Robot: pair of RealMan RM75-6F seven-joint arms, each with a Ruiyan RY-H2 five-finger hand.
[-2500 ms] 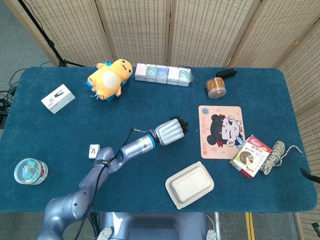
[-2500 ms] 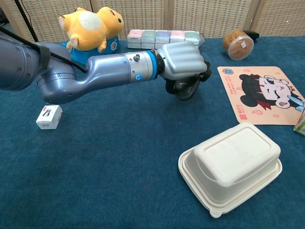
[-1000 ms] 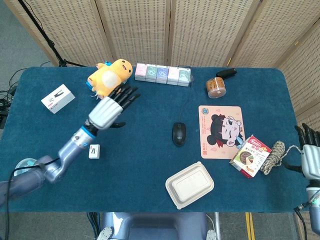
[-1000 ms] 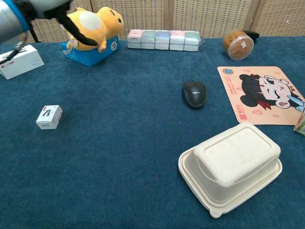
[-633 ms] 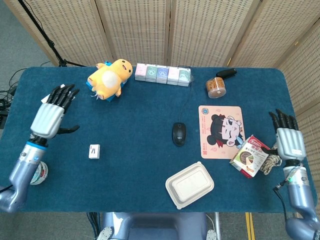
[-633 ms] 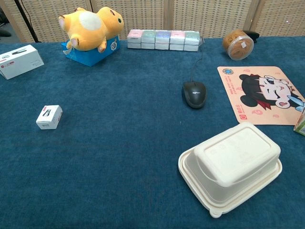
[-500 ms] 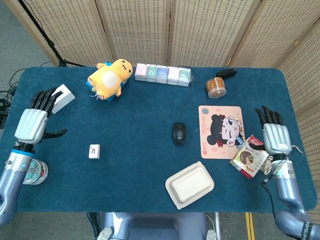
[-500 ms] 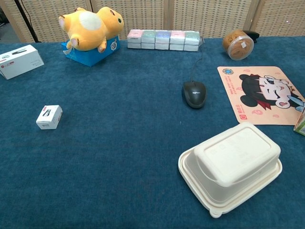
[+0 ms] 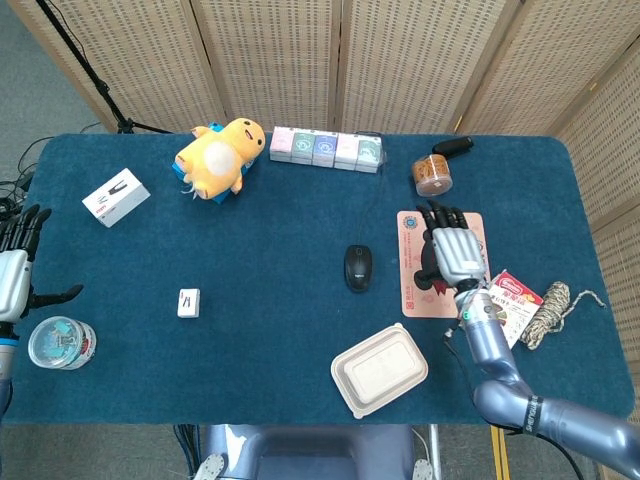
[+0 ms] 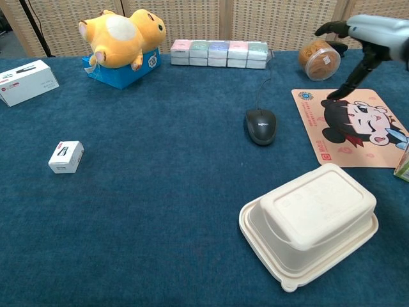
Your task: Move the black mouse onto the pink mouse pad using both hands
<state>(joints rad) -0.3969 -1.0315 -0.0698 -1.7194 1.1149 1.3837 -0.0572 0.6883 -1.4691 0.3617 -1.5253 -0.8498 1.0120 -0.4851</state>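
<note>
Both robot hands, left (image 9: pixel 10 270) and right (image 9: pixel 452 252), spread empty; black mouse (image 9: pixel 357 267) beside pink mouse pad (image 9: pixel 409 290).

left hand (image 9: pixel 12 270): far left, fingers spread, empty | right hand (image 9: pixel 456 255): raised, fingers spread, empty

A staged test room: folding screens (image 9: pixel 340 60) ring a blue-clothed table (image 9: pixel 280 330).
</note>
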